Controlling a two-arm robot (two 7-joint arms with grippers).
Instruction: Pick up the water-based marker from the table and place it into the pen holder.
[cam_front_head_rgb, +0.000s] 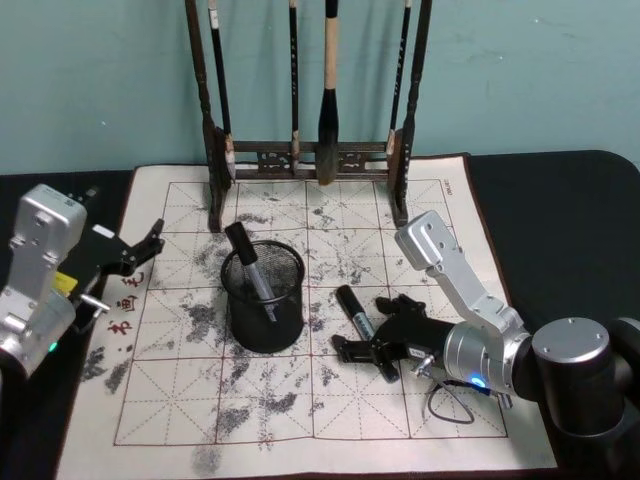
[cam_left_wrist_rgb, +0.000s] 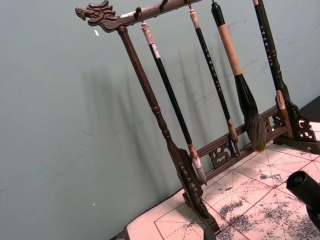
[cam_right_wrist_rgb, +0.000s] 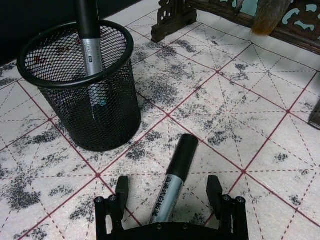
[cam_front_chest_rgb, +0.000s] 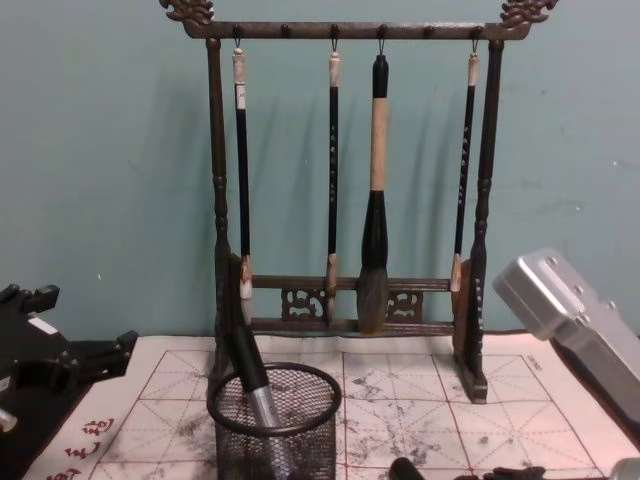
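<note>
Marker (cam_front_head_rgb: 355, 312) lies flat on the mat (cam_front_head_rgb: 200, 400) on the bench (cam_front_head_rgb: 560, 200), a little to the right of the holder (cam_front_head_rgb: 262, 300). Its long body runs from far to near, with the black cap at the far end, leaning a bit left. The right pincer (cam_front_head_rgb: 370, 328) is low over its near half. It is wide open and holds nothing, with one finger on each side of the marker. A squeeze here would go straight across the body. The holder has another marker (cam_front_head_rgb: 250, 265) standing in it. The left pincer (cam_front_head_rgb: 130, 258) sits well apart, at the left edge of the mat; I cannot tell how open it is.
</note>
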